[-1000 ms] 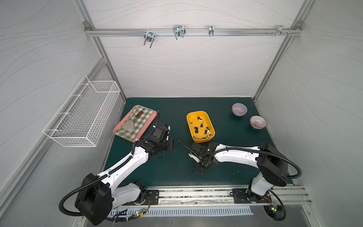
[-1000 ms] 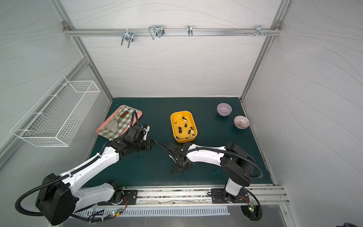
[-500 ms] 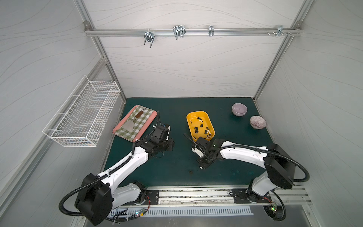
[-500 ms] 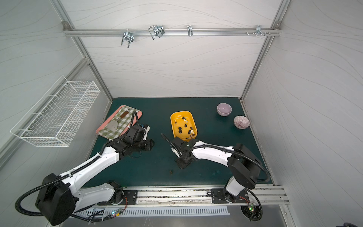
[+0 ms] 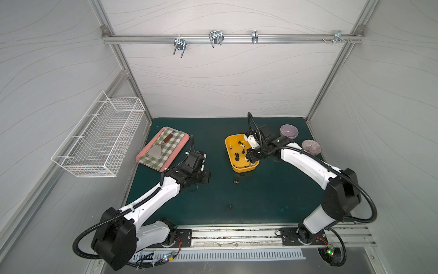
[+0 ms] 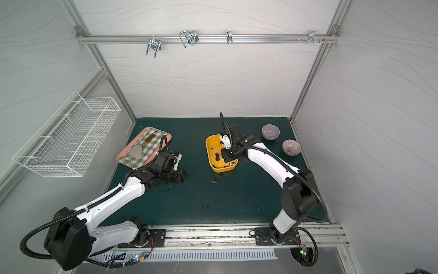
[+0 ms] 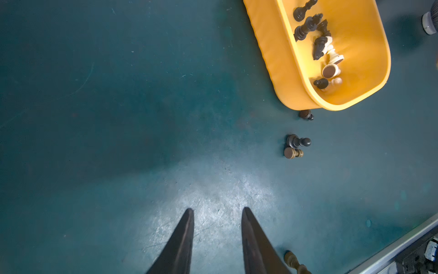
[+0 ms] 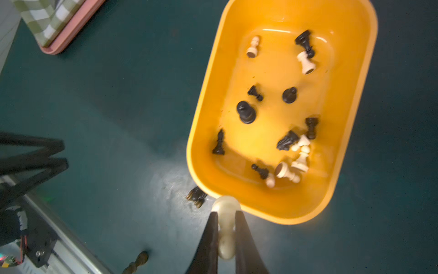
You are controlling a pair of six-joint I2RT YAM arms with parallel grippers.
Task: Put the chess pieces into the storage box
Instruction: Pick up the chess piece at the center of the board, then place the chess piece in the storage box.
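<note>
The right gripper (image 8: pixel 226 214) was clamped on a cream piece (image 8: pixel 225 227) — long axis along its jaws. The storage box (image 8: pixel 196 132) lay just ahead, its rim beside the piece's base.

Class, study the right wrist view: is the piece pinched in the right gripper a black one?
No: the right gripper is shut on a cream-white chess piece, whose pale body shows between the two dark fingers.

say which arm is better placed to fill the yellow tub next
Right: the right gripper is shut on a cream-white chess piece by the shallow yellow plastic tub; the left gripper is open, empty.
</note>
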